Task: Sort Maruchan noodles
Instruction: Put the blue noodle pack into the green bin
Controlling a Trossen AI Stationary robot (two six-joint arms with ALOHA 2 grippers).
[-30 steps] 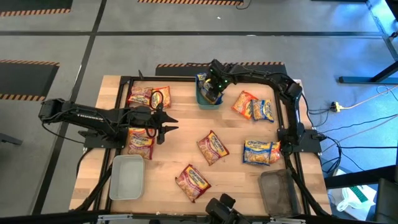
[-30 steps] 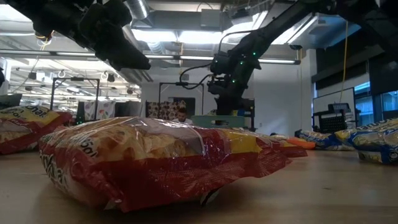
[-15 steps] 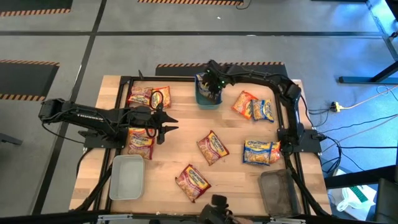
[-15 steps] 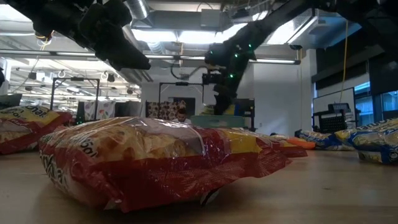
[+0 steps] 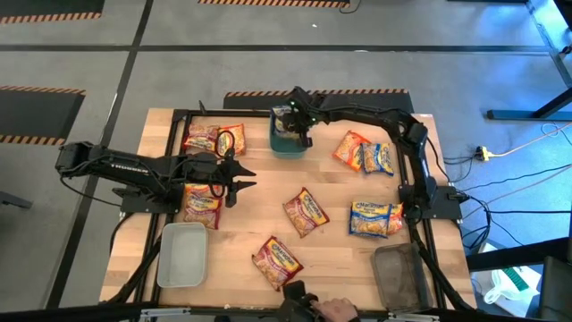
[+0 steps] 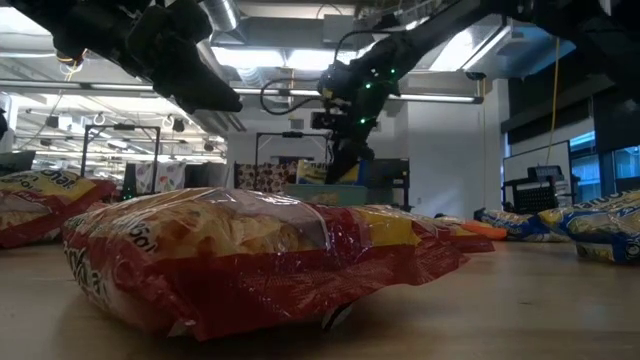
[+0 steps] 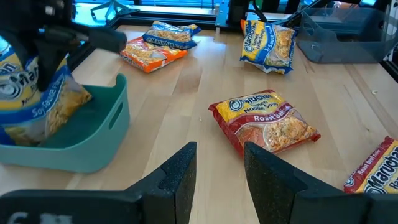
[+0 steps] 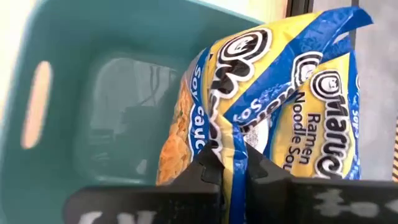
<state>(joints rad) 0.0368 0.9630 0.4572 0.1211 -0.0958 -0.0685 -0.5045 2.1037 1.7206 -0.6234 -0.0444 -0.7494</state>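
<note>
From the high view, the right gripper [image 5: 299,121] is reaching over the teal bin [image 5: 287,143] at the far edge of the table [image 5: 259,201], and the left gripper [image 5: 239,175] hangs over the left side next to a red-pink packet [image 5: 202,205]. Loose Maruchan packets are spread all over: three at far left [image 5: 214,138], a red one mid-table [image 5: 306,212], another red one near the front [image 5: 276,261], an orange one [image 5: 350,148] touching a blue-and-yellow one [image 5: 378,158], and one more blue-and-yellow [image 5: 375,218] on the right. There's also a grey tray [image 5: 181,255] front left and a dark tray [image 5: 399,275] front right.

The low view is mostly filled by a red packet [image 6: 250,255] up close; the right gripper [image 6: 340,140] shows far behind it over the teal bin [image 6: 335,193], but you can't see what it's gripping.

Left wrist view shows the left gripper [image 7: 217,163] with its fingers apart and nothing between them, pointing at the Roast Beef packet [image 7: 264,119], with the teal bin [image 7: 74,134] off to one side.

Right wrist view is the only one that settles it: the right gripper [image 8: 231,171] is clamped on the edge of a blue-and-yellow Soy Sauce packet [image 8: 249,99], which sits upright in the teal bin [image 8: 93,87] with a second blue-and-yellow packet [image 8: 320,118] against it.
</note>
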